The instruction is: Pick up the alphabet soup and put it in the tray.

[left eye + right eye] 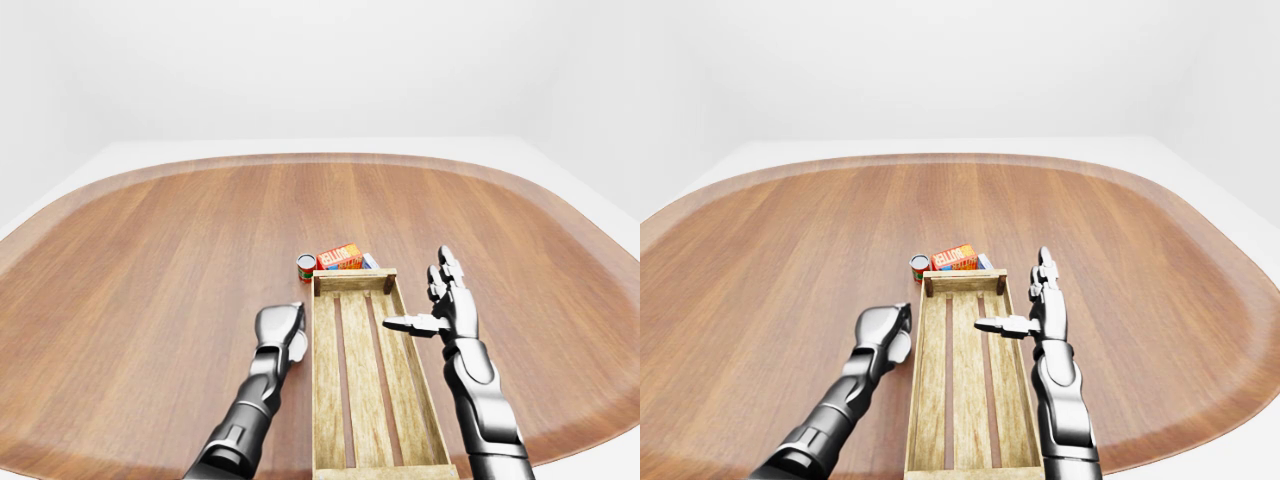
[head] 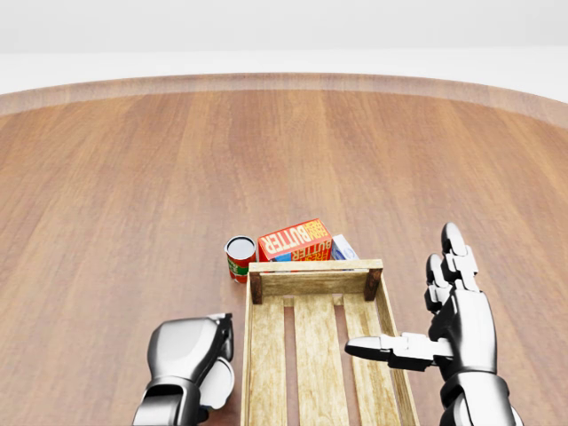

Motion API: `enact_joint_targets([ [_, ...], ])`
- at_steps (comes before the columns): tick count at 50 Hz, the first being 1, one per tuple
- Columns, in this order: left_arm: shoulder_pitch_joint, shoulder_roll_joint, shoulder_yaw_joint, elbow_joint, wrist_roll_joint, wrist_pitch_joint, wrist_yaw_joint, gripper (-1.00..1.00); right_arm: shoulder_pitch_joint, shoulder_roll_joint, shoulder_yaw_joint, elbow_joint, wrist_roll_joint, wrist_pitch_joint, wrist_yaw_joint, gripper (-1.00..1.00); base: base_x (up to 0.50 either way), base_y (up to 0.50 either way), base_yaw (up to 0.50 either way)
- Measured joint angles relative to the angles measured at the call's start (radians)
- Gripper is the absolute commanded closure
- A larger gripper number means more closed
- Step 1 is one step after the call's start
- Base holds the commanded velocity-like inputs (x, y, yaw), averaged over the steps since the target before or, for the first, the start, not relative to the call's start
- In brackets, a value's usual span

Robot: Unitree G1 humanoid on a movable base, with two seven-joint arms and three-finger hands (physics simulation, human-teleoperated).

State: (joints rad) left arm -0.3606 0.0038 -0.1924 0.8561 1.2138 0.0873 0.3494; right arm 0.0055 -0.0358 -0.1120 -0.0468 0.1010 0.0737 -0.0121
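Observation:
My left hand (image 2: 197,359) is shut on a pale-ended can (image 2: 218,383), apparently the alphabet soup. Most of its label is hidden under the fingers. Hand and can hover just left of the wooden tray (image 2: 315,266), near its left wall at the bottom of the head view. The slatted tray holds nothing. My right hand (image 2: 413,306) is open with fingers spread over the tray's right wall, its thumb pointing left across the slats.
A red can with a green band (image 2: 240,256) stands upright at the tray's top-left corner. An orange butter box (image 2: 295,240) and a blue-white box (image 2: 343,247) lie just above the tray's top wall. The round wooden table (image 1: 150,240) spreads wide around them.

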Motion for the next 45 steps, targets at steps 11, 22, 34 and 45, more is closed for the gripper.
enact_joint_targets([
  [11,0.076,0.014,0.010,-0.188,0.061,0.000,-0.087,1.00,0.002,0.000,0.000,-0.005,0.000,0.002,-0.001,-1.00,0.00,0.00,0.00],
  [22,0.101,0.025,0.024,-0.259,0.090,0.000,-0.126,1.00,0.004,0.001,0.000,-0.008,0.001,0.002,0.000,-1.00,0.00,0.00,0.00],
  [34,0.140,0.039,0.037,-0.382,0.135,0.000,-0.191,1.00,0.008,0.002,0.000,-0.016,0.000,0.005,-0.002,-1.00,0.00,0.00,0.00],
  [45,0.181,0.043,0.045,-0.543,0.187,0.000,-0.278,1.00,0.009,0.002,-0.001,-0.022,-0.001,0.009,-0.004,-1.00,0.00,0.00,0.00],
])
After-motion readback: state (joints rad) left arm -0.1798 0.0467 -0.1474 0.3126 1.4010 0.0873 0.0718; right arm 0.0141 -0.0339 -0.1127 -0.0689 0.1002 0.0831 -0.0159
